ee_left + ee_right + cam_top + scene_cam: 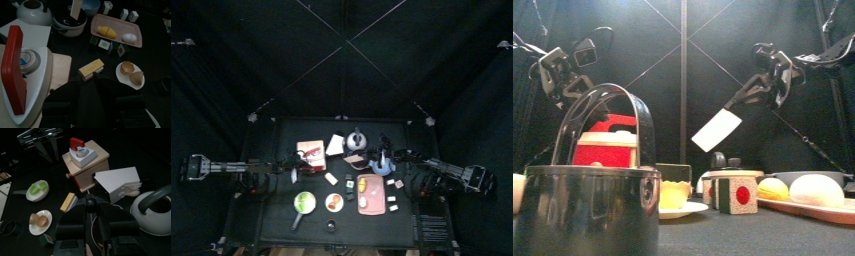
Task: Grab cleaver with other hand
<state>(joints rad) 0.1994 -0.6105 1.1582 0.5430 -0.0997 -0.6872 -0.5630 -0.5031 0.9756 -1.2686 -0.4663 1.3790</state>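
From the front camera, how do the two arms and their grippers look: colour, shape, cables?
Both arms are black, built of slim jointed links. The left arm carries looping black cables near its wrist. The right arm also shows dark cables along its links, and the right gripper ends in two narrow black fingers. No markings are visible.

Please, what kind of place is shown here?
Probably a robot test pen staged as a play kitchen: black curtains surround a small table holding a kettle, a pink tray and toy foods.
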